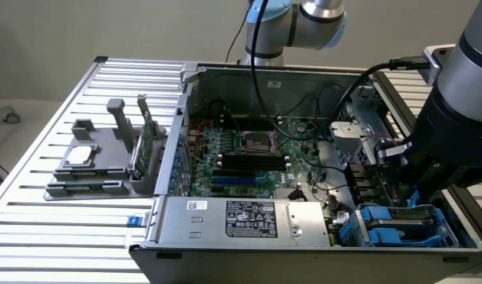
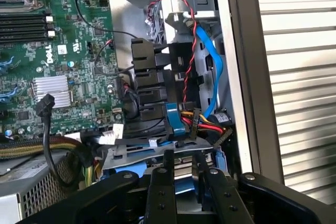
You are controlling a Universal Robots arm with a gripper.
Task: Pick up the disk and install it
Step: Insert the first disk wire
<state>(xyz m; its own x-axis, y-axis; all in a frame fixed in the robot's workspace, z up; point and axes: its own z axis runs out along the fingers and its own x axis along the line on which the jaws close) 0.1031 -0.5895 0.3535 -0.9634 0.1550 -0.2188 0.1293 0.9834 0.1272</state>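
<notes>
Gripper (image 2: 185, 174), hold unclear, at disk (image 2: 142, 156) in open computer case (image 1: 304, 260) on slatted metal table (image 1: 35, 236), wall (image 1: 67, 29) behind.

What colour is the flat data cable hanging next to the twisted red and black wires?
Blue; the data cable shows best in the wrist view.

Arm (image 1: 462, 112) low over blue-railed disk (image 1: 403, 215) in open computer case (image 1: 225, 220)
</notes>
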